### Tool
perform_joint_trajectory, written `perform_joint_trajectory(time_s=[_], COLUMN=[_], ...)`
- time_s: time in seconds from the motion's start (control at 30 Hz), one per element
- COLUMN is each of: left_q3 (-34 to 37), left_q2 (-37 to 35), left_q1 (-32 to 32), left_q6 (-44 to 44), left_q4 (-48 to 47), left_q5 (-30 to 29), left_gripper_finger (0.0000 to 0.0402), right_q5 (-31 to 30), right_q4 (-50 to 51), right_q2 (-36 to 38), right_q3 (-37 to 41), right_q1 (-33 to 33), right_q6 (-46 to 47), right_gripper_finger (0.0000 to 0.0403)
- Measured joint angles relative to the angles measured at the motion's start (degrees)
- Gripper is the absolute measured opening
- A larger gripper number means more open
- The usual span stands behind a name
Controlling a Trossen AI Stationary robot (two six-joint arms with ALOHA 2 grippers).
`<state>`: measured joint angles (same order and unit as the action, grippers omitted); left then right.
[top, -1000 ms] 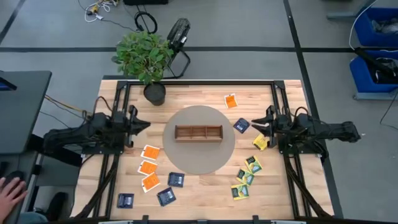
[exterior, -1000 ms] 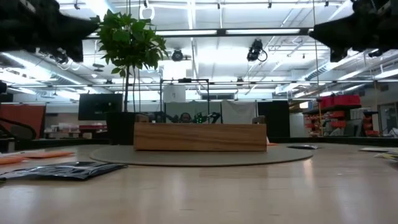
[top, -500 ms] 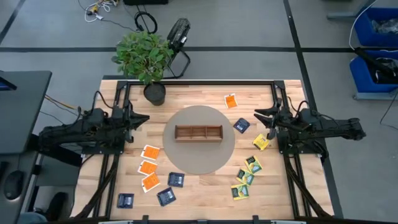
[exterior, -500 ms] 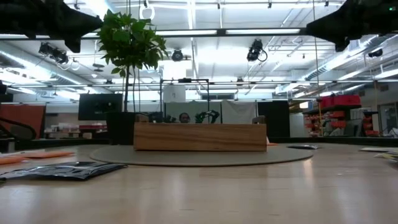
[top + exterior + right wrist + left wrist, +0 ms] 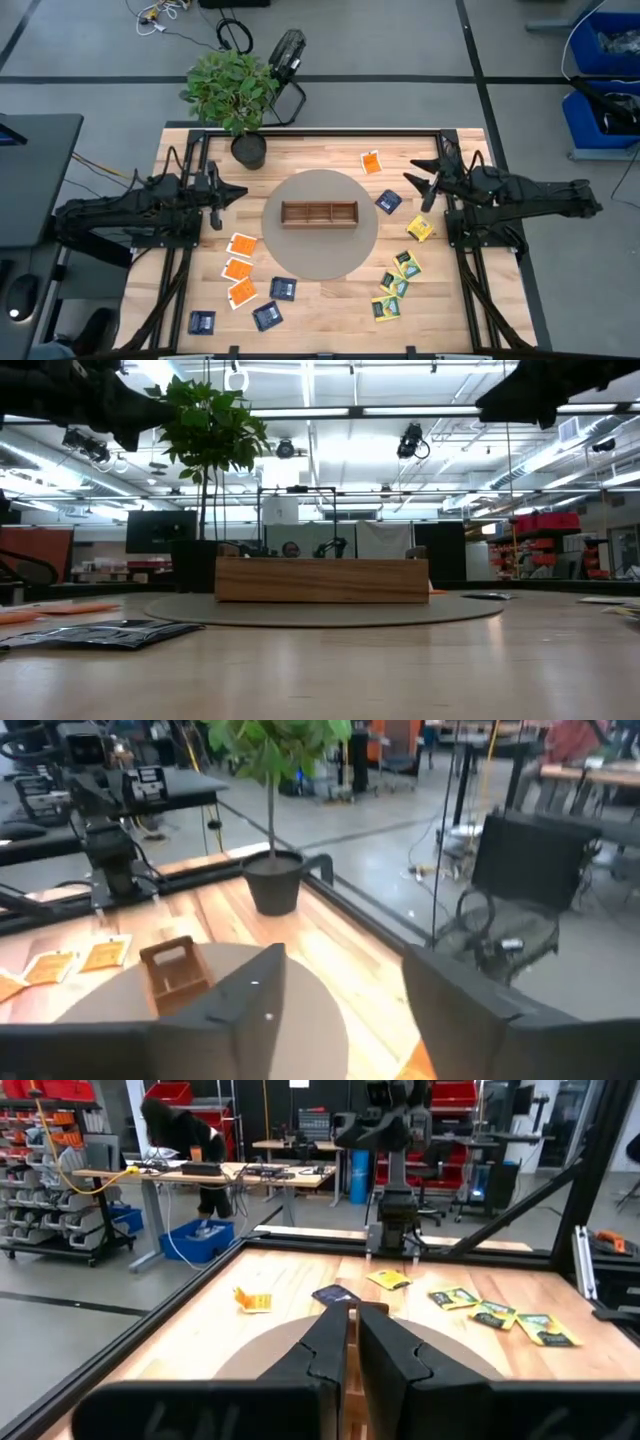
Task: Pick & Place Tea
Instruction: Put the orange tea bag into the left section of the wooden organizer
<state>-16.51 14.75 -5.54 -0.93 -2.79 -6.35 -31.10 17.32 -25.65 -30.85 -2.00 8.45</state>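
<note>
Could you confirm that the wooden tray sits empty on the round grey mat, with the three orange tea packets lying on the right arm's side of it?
Not quite. The wooden tray does sit empty on the round grey mat, but the three orange tea packets lie on the left arm's side of it, below the left gripper, not the right arm's side. The high view shows this.

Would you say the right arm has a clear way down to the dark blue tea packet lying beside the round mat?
Probably yes. The right gripper is open and hangs just beside the blue packet, which lies flat on the table with nothing on it or between them.
</note>
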Motion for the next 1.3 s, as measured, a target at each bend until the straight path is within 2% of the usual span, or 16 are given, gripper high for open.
perform_joint_trajectory(time_s=[0.23, 0.5, 1.0, 1.3], left_q3=[0.0, 0.0, 0.0, 0.0], left_q2=[0.3, 0.3, 0.3, 0.3], left_q1=[0.0, 0.0, 0.0, 0.0], left_q6=[0.2, 0.2, 0.3, 0.3], left_q4=[0.0, 0.0, 0.0, 0.0], left_q5=[0.0, 0.0, 0.0, 0.0], left_gripper_finger=[0.0032, 0.0032, 0.0032, 0.0032], right_q5=[0.2, 1.4, 21.1, 28.6], right_q4=[7.0, 10.7, 14.7, 18.5], right_q2=[-8.7, -18.8, -36.2, -49.7], right_q3=[-7.3, -12.0, -22.6, -27.9], right_q1=[2.4, 8.3, 28.4, 36.8], right_q6=[0.5, -6.9, -13.9, -16.7], right_gripper_finger=[0.0289, 0.0289, 0.0279, 0.0278])
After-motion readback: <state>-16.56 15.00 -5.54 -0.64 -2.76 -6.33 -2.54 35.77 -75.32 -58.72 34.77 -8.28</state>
